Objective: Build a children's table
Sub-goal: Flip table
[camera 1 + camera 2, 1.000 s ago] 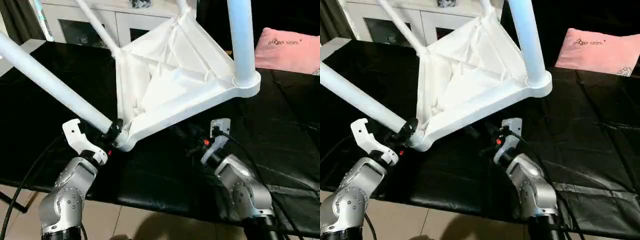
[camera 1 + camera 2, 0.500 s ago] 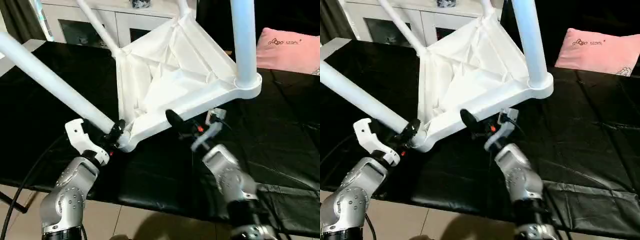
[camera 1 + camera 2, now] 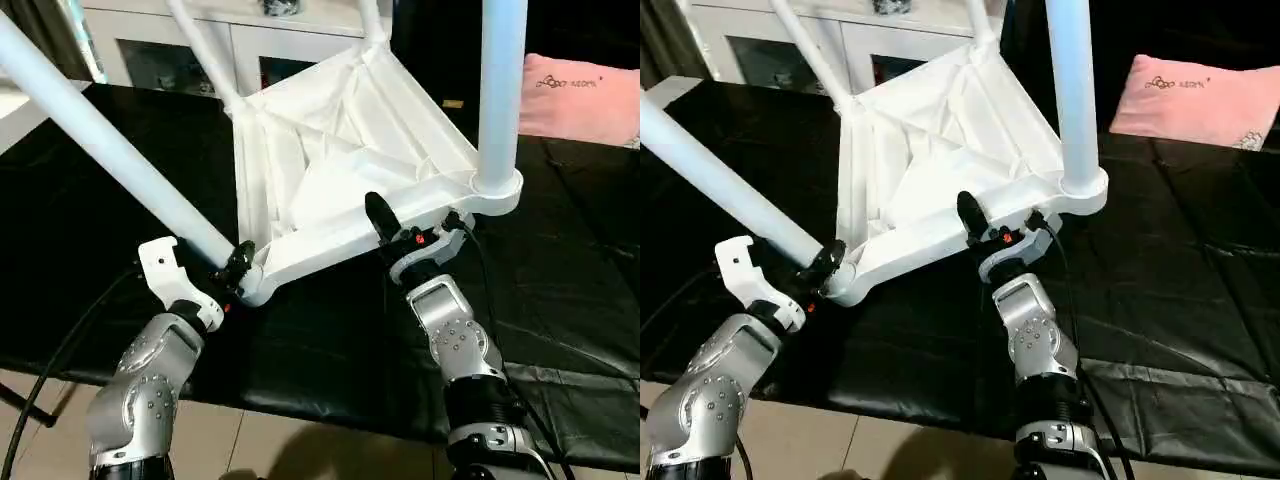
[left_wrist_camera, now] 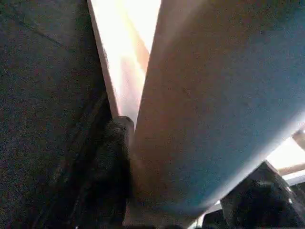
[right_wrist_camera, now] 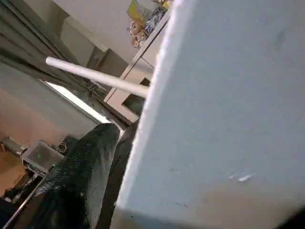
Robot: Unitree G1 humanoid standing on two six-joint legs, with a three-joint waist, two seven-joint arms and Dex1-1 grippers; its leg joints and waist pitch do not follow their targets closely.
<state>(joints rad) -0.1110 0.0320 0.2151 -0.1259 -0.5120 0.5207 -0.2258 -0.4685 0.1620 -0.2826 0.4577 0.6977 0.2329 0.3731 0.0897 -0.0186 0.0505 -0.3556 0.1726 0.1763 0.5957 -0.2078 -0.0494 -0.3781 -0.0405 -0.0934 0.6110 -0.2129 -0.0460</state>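
The tabletop [image 3: 340, 170] stands tilted, ribbed underside up, on the black worktop [image 3: 560, 280] near its front edge, legs [image 3: 497, 90] in the corner sockets. The left gripper [image 3: 232, 268] clamps the near-left leg's base. The right gripper [image 3: 405, 228] pinches the tabletop's front rim.

Head eyes look down over both forearms, sharing the tabletop [image 3: 340, 160]; wrist cameras sit pressed close against it.
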